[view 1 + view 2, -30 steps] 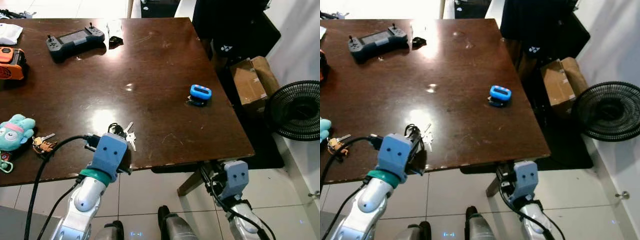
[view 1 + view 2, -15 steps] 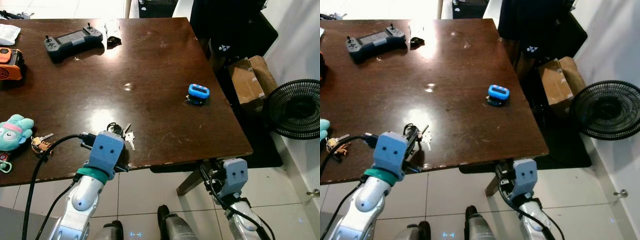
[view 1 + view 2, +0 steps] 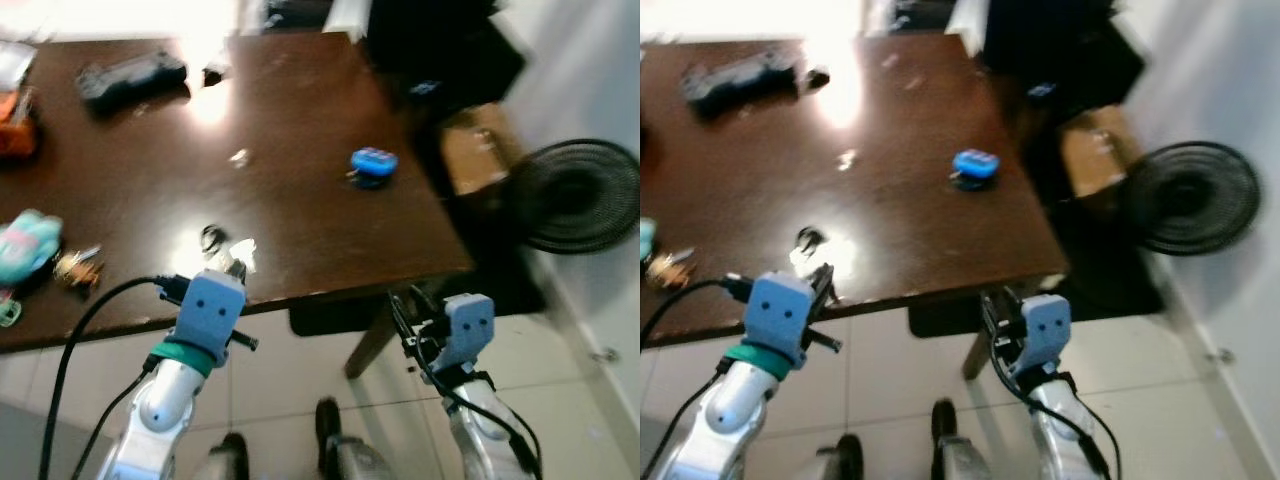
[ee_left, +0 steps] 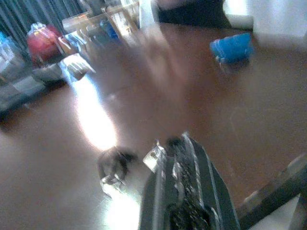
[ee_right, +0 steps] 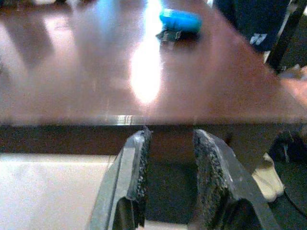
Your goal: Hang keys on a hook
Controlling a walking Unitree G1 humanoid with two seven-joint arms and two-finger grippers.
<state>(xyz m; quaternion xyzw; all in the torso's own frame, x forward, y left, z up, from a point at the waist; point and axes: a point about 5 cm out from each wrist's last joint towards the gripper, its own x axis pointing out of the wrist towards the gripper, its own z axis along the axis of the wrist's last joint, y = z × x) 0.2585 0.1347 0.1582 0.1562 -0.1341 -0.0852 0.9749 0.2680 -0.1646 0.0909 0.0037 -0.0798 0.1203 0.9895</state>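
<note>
Two black fingers of the left gripper (image 4: 184, 143) lie pressed together with no gap between them and nothing held, their tips hovering at the near edge of the dark brown table (image 3: 300, 130). The keys (image 4: 115, 165), a dark ring with pale blades, lie on the tabletop just beyond those tips, at about 10 o'clock from them in the head views, close but not clearly touching; blur hides the detail. The right gripper (image 5: 170, 139) sits lower, below the table's near edge and toward its right corner, its two fingers parted by a moderate gap with nothing between them, pointing at the edge of the tabletop. A small blue device (image 3: 373, 163) rests on the table at roughly 2 o'clock from the keys, well apart from them. At 9 o'clock from the keys, near the left edge, lie a teal plush toy (image 3: 27, 245) and a second small bunch of keys (image 3: 75, 268) beside it. A dark handheld controller (image 3: 130, 78) lies at the far side, about 11 o'clock. Off the table to the right, on the pale tiled floor, stand a cardboard box (image 3: 478, 158) and a black fan (image 3: 580, 195).
</note>
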